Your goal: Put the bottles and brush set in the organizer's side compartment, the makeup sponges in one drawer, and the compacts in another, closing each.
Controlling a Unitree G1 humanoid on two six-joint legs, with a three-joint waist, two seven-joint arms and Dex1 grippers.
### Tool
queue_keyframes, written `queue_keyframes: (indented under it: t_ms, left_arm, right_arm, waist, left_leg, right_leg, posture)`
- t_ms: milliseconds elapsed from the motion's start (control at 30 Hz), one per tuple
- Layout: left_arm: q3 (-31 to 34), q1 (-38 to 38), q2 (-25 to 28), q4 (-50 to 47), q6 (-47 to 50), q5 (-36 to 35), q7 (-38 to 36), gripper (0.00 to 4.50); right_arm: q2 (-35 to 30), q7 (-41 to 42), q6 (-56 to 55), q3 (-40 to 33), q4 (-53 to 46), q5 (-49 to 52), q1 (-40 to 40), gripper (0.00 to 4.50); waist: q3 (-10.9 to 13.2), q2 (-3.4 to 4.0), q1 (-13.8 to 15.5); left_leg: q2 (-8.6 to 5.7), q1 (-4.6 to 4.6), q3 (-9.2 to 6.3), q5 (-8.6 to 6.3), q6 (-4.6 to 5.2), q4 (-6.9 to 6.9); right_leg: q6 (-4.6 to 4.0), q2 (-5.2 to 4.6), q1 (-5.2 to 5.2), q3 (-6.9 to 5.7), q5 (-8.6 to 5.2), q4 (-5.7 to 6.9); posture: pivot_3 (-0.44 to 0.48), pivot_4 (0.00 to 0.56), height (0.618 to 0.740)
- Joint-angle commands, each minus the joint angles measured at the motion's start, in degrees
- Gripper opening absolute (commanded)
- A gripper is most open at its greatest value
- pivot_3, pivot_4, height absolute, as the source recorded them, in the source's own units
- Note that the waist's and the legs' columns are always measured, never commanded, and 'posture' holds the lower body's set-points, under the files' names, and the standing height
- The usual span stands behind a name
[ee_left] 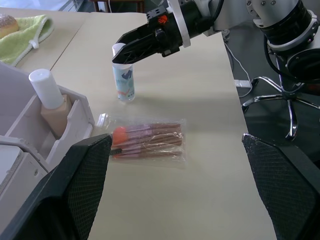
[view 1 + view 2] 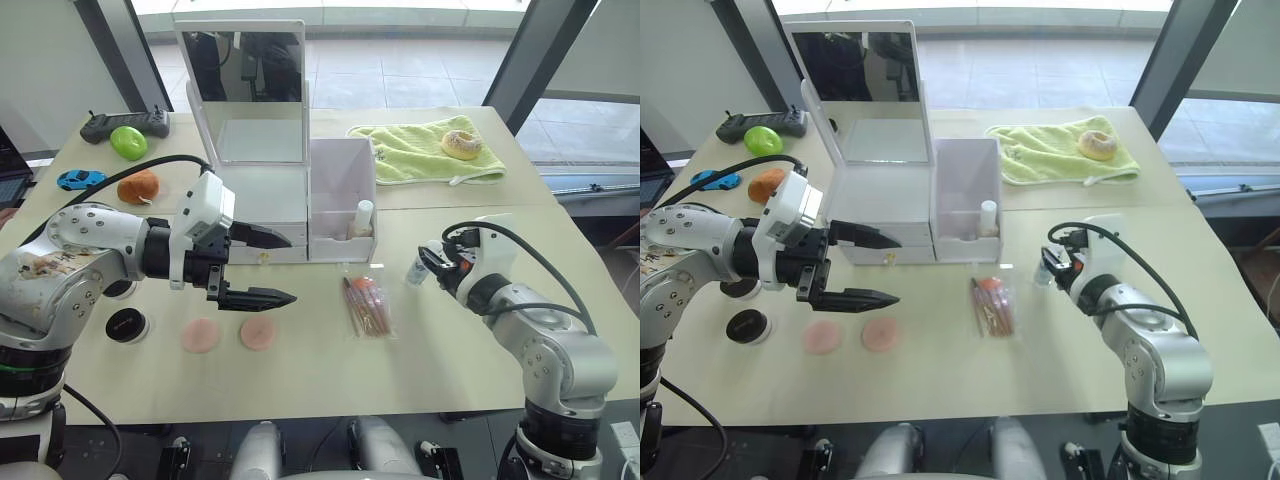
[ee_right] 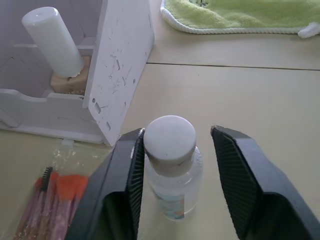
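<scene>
2 sponges [image 2: 229, 334] lie beside brush set [image 2: 366, 305].

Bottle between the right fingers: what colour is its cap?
White cap on a clear bottle with a bluish label; the right wrist view shows it best.

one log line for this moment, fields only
right gripper: open around clear bottle | left gripper: open, empty | brush set: on table | tan bottle: in side compartment

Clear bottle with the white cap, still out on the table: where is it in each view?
Left eye: clear bottle right of the brush set.
Right eye, same spot.
Left wrist, beyond the brush set.
Right wrist, between the right gripper's open fingers.
Shared landmark: brush set.
</scene>
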Motion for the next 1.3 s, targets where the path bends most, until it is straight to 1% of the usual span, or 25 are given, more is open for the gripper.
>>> queue_keyframes:
  t_ms: [33, 233, 367, 433, 533, 600, 667, 767, 867, 1033, 1167, 1300]
  left_arm:
    - [0.67, -0.88, 0.54, -1.11, 0.06, -0.51, -0.34, 4.5]
    - [0.53, -1.05, 0.3, -0.97, 0.1, -0.45, -0.14, 4.5]
    - [0.96, -0.12, 0.39, -0.76, 0.11, -0.09, 0.58, 4.5]
    - [1.14, 0.58, 0.4, -0.53, 0.1, 0.25, 1.15, 4.5]
    - [1.36, 1.84, 0.42, -0.47, -0.21, 0.73, 1.96, 4.5]
    - [1.65, 2.38, 0.54, -0.51, -0.29, 0.76, 2.21, 4.5]
    - [2.2, 3.02, 0.72, -0.31, -0.34, 0.95, 2.56, 4.5]
    - [3.25, 4.07, 0.96, 0.16, -0.51, 1.39, 3.43, 4.5]
    - [4.82, 5.11, 1.34, 0.56, -0.85, 2.05, 4.64, 4.5]
    - [7.78, 6.38, 2.05, -0.66, 0.19, 1.27, 6.03, 4.5]
    - [9.72, 7.5, 2.47, -2.06, 1.04, 0.29, 7.15, 4.5]
    - [10.75, 8.37, 2.51, -2.97, 1.62, -0.42, 8.3, 4.5]
  right_arm:
    - [0.13, -0.15, -0.67, -0.5, -2.6, 1.18, -0.8, 0.89]
    - [0.38, -0.21, -0.36, -0.98, -3.22, 2.09, -2.01, 0.9]
    - [-0.75, 0.05, 2.2, -1.21, -5.45, 4.51, -7.45, 0.9]
    - [-1.18, 0.96, 4.43, -0.63, -6.0, 6.67, -12.06, 0.9]
    - [-0.33, 3.14, 10.1, 1.2, -5.49, 12.55, -22.06, 0.9]
    - [0.58, 3.56, 13.04, 2.84, -3.63, 14.42, -26.89, 0.9]
    - [1.67, 3.17, 13.71, 5.0, -0.63, 14.31, -31.28, 0.9]
    - [2.85, 3.01, 11.14, 8.74, 5.6, 11.88, -36.08, 0.9]
    - [1.9, 5.07, 5.19, 13.92, 13.41, 7.69, -39.67, 0.9]
    - [-0.07, 8.68, -2.63, 19.63, 23.49, 1.76, -42.03, 0.9]
    - [-0.07, 11.51, -5.4, 22.91, 27.0, -0.67, -41.95, 0.9]
    - [0.25, 12.84, -6.41, 24.32, 28.37, -2.34, -41.26, 0.9]
  waist:
    - [0.0, 0.0, 0.0]
    - [0.0, 0.0, -0.01]
    - [0.01, 0.03, -0.1]
    - [0.01, 0.04, -0.15]
    - [0.02, 0.08, -0.39]
    - [0.01, 0.08, -0.45]
    - [-0.01, 0.06, -0.35]
    - [0.0, 0.06, -0.08]
    - [0.0, 0.06, -0.03]
    - [-0.01, 0.05, -0.14]
    - [-0.01, 0.04, -0.15]
    - [-0.01, 0.04, -0.13]
  left_leg:
    - [0.0, 0.0, 0.0, 0.0, 0.0, 0.01]
    - [0.0, 0.0, 0.0, 0.0, 0.0, 0.0]
    - [0.0, 0.0, 0.0, 0.0, 0.0, 0.0]
    - [0.0, 0.01, -0.01, 0.0, 0.01, -0.01]
    - [0.01, 0.02, -0.02, 0.01, 0.01, -0.02]
    - [0.02, 0.02, -0.07, 0.02, 0.04, -0.03]
    - [0.03, 0.03, -0.16, 0.02, 0.05, -0.03]
    - [0.01, 0.0, -0.14, 0.03, 0.05, 0.03]
    - [0.0, -0.03, -0.14, 0.03, 0.05, 0.07]
    - [0.01, -0.01, -0.13, 0.03, 0.05, 0.06]
    - [0.01, -0.02, -0.13, 0.03, 0.06, 0.05]
    - [0.02, -0.04, -0.13, 0.03, 0.06, 0.05]
  right_leg:
    - [0.0, 0.0, 0.0, 0.0, 0.0, 0.0]
    - [0.0, 0.0, 0.0, 0.0, 0.0, 0.01]
    - [0.0, 0.0, -0.02, 0.0, 0.01, 0.03]
    - [0.0, 0.01, -0.02, 0.0, 0.01, 0.04]
    - [-0.02, 0.02, -0.01, 0.0, 0.01, 0.06]
    - [-0.02, 0.03, -0.03, -0.02, 0.02, 0.09]
    - [-0.04, 0.05, -0.01, -0.09, 0.01, 0.07]
    - [-0.05, 0.01, -0.02, -0.09, 0.02, 0.07]
    - [-0.35, 0.01, -0.03, -0.12, 0.21, 0.05]
    - [-0.36, 0.02, -0.04, -0.11, 0.21, 0.08]
    - [-0.43, 0.02, -0.05, -0.11, 0.25, 0.08]
    - [-0.49, 0.02, -0.07, -0.11, 0.29, 0.1]
  posture:
    - [0.0, 0.15, 0.74]
    - [0.0, 0.15, 0.74]
    - [0.0, 0.15, 0.74]
    - [0.0, 0.15, 0.74]
    - [0.0, 0.15, 0.74]
    - [0.0, 0.15, 0.74]
    - [0.0, 0.15, 0.74]
    - [0.0, 0.15, 0.74]
    - [0.0, 0.15, 0.74]
    - [0.0, 0.15, 0.74]
    - [0.0, 0.15, 0.74]
    - [0.0, 0.15, 0.74]
